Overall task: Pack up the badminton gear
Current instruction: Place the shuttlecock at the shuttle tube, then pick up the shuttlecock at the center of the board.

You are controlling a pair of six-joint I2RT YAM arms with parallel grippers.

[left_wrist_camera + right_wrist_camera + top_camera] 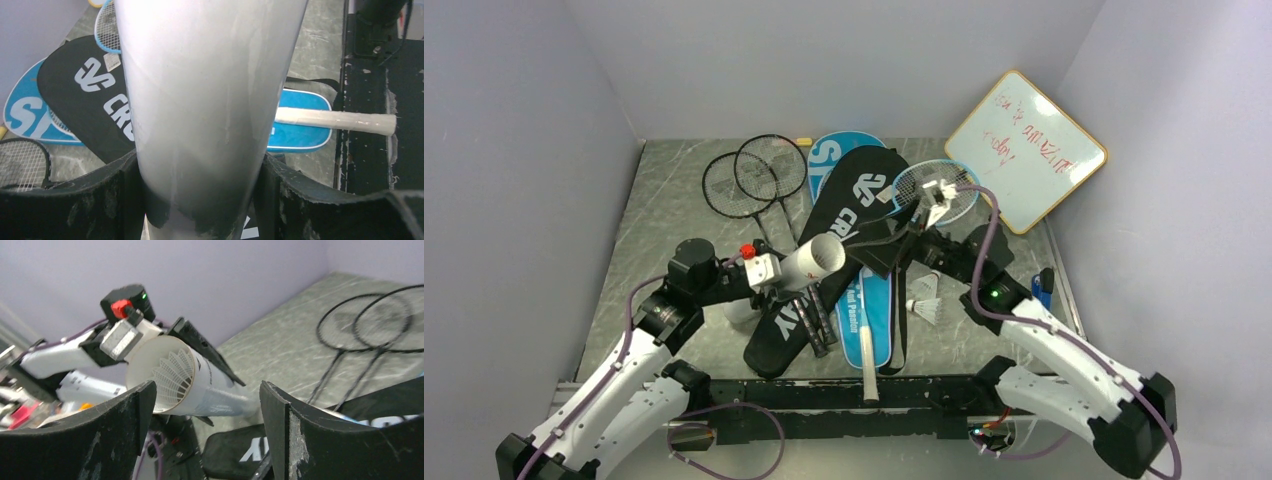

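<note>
Being squeezed in the left gripper (pixel 782 272), the tube (pixel 819 260) must be held still for shuttlecocks (pixel 927 310) from the spread, empty right gripper (pixel 207 389).

— How does the left arm (pixel 639 350) stand?

— It rises from its base at the near left, bends at the elbow, and its forearm reaches right toward the middle. The left gripper (pixel 792 282) is clamped on the white cardboard tube (pixel 816 262), one finger (pixel 117 195) pressed against each side.

— And the right arm (pixel 1064 350)?

— It climbs from the near right corner to a bent elbow, then stretches far and left. Its wrist turns the right gripper (pixel 207 390) leftward, facing the left one. Its fingers (pixel 125 425) are spread wide, with nothing between them.
</note>
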